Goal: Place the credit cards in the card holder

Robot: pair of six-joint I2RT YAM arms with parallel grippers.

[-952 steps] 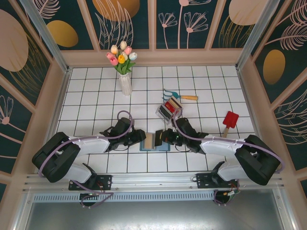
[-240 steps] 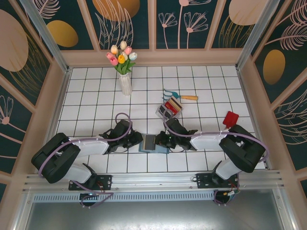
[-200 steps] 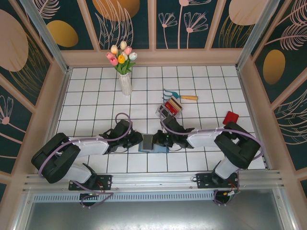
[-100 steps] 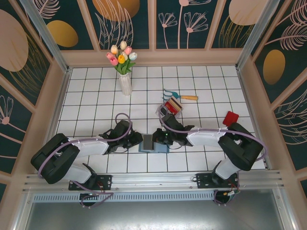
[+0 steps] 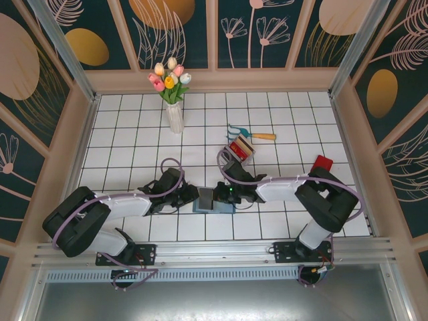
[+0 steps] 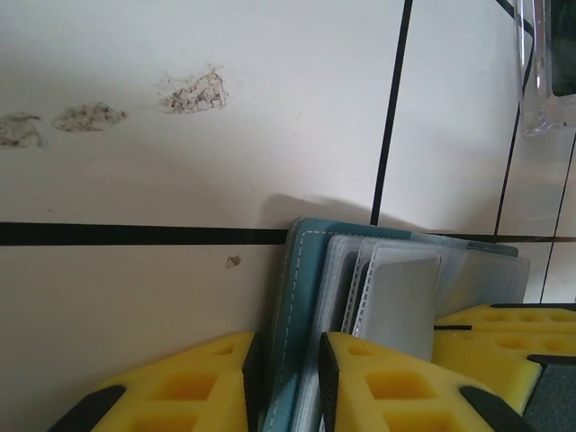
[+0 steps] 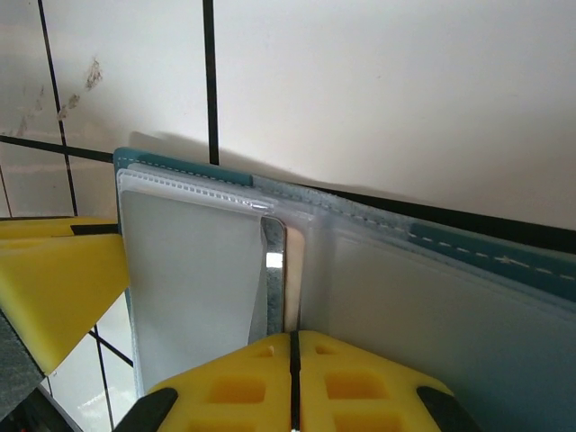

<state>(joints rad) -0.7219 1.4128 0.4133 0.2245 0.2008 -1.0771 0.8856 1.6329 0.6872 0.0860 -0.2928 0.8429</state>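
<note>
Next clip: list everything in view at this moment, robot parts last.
card holder: one, teal, open, near middle of tiles
grey card: one, grey, at the holder's pockets
tray: one, clear, red and yellow contents, behind holder
hand rake: one, teal and orange, beyond tray
vase of tulips: one, white vase, back, left of centre
red tool: one, red, right side
left end effector: one, yellow, part open around card holder's edge
right end effector: one, yellow, gripping grey card

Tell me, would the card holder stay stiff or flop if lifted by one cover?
Probably floppy: the card holder fans into thin clear sleeves beside the left gripper, part open around its cover. Likely light, being so thin. The glossy sleeves may slip.
</note>
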